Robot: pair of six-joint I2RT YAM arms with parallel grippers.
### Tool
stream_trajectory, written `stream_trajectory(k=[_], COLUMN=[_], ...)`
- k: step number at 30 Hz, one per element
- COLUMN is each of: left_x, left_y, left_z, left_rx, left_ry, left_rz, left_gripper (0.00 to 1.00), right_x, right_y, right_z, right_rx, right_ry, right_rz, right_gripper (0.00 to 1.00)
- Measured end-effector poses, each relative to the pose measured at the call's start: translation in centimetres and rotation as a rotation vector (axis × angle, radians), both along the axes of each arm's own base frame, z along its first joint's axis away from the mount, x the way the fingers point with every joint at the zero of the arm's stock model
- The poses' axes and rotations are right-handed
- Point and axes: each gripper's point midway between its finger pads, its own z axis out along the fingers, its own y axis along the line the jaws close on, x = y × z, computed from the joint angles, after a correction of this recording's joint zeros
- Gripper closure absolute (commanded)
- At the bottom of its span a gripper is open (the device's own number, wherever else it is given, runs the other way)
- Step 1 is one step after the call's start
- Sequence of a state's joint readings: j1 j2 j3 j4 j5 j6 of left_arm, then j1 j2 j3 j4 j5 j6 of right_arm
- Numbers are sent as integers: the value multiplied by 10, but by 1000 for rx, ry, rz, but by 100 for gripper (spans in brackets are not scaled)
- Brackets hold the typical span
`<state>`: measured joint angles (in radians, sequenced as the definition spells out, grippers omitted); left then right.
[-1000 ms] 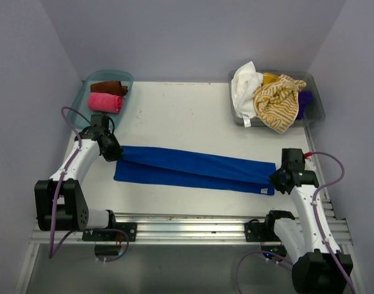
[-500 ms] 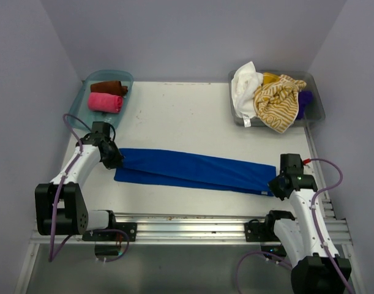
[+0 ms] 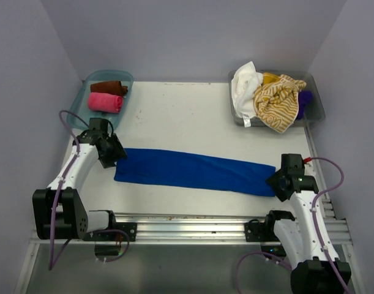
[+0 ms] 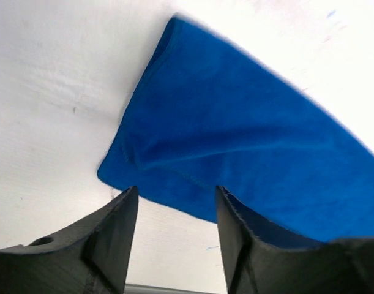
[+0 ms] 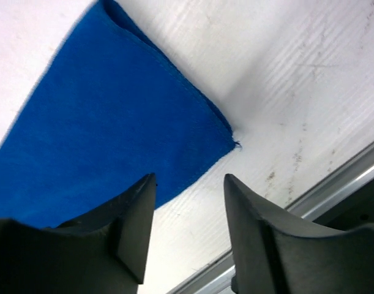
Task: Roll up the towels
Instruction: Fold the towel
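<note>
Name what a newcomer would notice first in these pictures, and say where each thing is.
The royal blue towel lies flat as a long strip across the middle of the table, the open left claw at one end and the open right claw at the other. Far right, a grey tray holds a white towel and a yellow striped towel, piled loosely; far left, a teal tray holds a pink roll and a brown roll.

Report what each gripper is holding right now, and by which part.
Nothing is held. The left gripper and right gripper stand open at opposite ends of the blue towel, which lies flat on the table.
</note>
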<state>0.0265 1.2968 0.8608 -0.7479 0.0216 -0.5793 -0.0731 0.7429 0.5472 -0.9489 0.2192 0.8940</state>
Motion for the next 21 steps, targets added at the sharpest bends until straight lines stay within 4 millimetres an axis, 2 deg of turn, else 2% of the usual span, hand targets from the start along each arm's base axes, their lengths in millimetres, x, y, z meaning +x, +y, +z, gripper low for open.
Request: stream_trajectory(k=[1,3,5,6,8,10,14,17,21], left_x=[6,21,38,44,52,56,55,46,37], left_y=[0,1,0,0,-8,-21,-44,-46,-42], left_z=[9,30,50,55,56,46,8,-16,-38], left_rx=[2,10,9,6,-10,-38,-82,-87,-70], left_ry=[-26,-97,-169,-196,-213,-193,-82,-15,45], left_rz=[-1,-13,-25,-30,-53,-90,-156,-159,-148], left_gripper=[48,53,57,63,66,75,76,75,67], right_x=[3,12,24,30,44,52,59,61,67], right_y=[0,-1,-1,-2,-3,-3,-1,2,1], right_z=[4,11,16,17,10,-2,-31,-48,-51], right_rx=[-1,-4,-3,-5,-10,-11,2,18,17], right_ry=[-12,-38,-46,-47,-27,14,121,177,201], right_rz=[2,7,13,16,33,59,126,166,200], right_gripper=[57,64,64,66,73,76,80,80,77])
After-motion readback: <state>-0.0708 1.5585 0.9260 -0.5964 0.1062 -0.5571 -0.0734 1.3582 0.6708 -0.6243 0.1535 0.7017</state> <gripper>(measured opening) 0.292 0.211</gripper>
